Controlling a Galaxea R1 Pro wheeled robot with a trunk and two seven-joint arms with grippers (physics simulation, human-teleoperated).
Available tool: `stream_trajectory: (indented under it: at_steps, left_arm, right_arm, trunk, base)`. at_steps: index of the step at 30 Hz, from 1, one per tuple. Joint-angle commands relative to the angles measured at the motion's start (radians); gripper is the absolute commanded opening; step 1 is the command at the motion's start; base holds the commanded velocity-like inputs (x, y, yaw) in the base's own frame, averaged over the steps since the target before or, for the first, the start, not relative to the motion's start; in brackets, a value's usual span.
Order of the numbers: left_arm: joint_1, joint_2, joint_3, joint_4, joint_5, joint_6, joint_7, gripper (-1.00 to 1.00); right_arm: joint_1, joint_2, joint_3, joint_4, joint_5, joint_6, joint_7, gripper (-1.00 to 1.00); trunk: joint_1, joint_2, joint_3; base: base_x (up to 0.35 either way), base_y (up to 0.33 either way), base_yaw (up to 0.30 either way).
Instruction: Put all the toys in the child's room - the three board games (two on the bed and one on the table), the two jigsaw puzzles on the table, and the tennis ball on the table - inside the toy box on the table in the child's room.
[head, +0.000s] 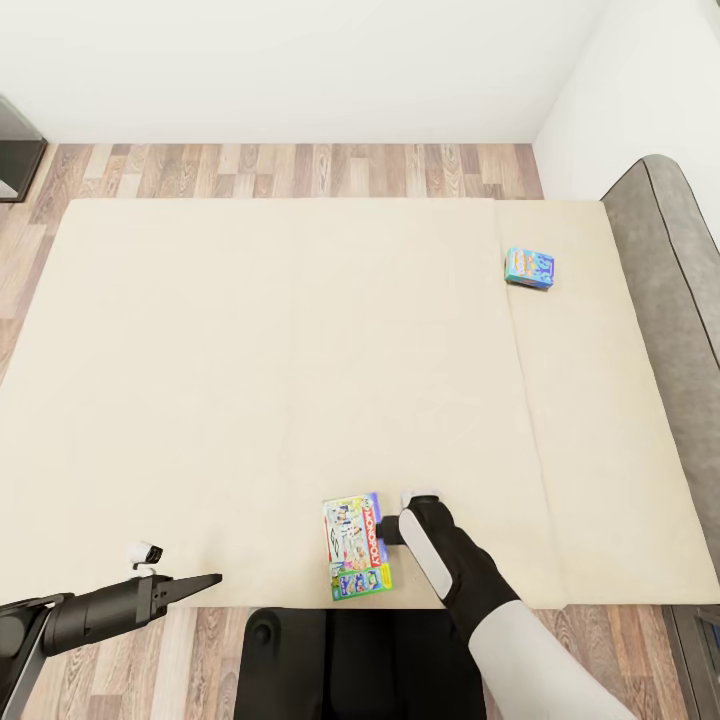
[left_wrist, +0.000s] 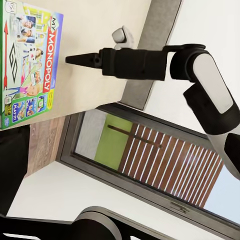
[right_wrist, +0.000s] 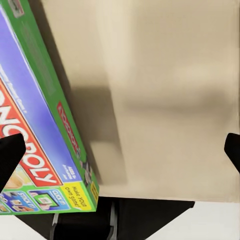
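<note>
Head view: right gripper (head: 397, 528) hovered at right edge of white-and-green board game (head: 357, 546) on bed (head: 200, 380) near edge, jaws spread wide, box not yet clamped. Blue board game (head: 529, 268) lay far right. Left gripper (head: 205, 582) looked open, empty. Next: straddle box edge, close.

The head camera looks steeply down from above the near edge of the bed (head: 250, 380), taking in nearly the whole mattress, the grey headboard (head: 670, 300) at the right and a strip of wooden floor (head: 300, 170) beyond. The left wrist camera sits low beside the bed's near edge and looks sideways along it, towards the right arm (left_wrist: 150, 62) and a window (left_wrist: 150, 155) behind. The right wrist camera hangs very close over the mattress, facing down. All 3 views share the white-and-green board game (head: 357, 546) lying near the bed's front edge: at the left wrist picture's corner (left_wrist: 27, 62), large and cropped in the right wrist picture (right_wrist: 37, 125).
</note>
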Motion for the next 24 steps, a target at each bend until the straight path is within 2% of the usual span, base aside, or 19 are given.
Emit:
stream_trajectory:
  at_steps: [1,24]
  left_arm:
    - [0.000,0.001,0.000,0.000,-0.001,0.011,-0.004,1.00]
    - [0.000,0.001,0.000,0.000,-0.001,0.010,-0.004,1.00]
  right_arm:
    - [0.000,0.000,0.002,-0.004,-0.010,0.003,-0.011,1.00]
    - [0.000,0.000,0.000,-0.011,-0.012,0.006,-0.005,1.00]
  trunk:
    - [0.001,-0.002,-0.001]
    - [0.001,-0.002,-0.001]
  base:
    - [0.000,0.000,0.000]
    - [0.000,0.000,0.000]
